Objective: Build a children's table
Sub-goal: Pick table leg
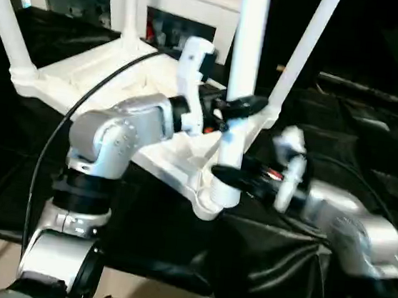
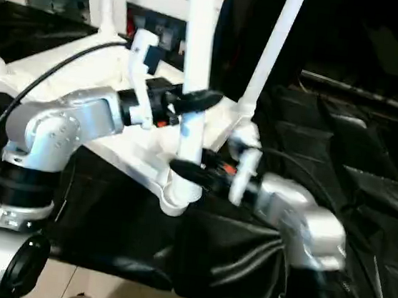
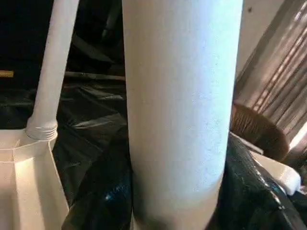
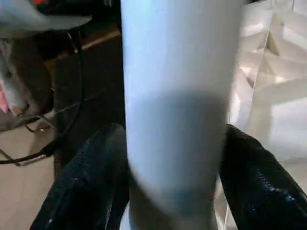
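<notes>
White leg [image 1: 245, 75] upright in corner socket, left claw [image 1: 238, 104] clamped around it, right claw [image 1: 231, 173] still open around it lower down.

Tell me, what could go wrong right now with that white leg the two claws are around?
The near leg stands in the corner socket of the upturned tabletop, which rests near the edge of the black-draped table. A hard push could tip or slide it off. The left gripper and right gripper both bracket this leg; uneven pulls might tilt it in the socket.
</notes>
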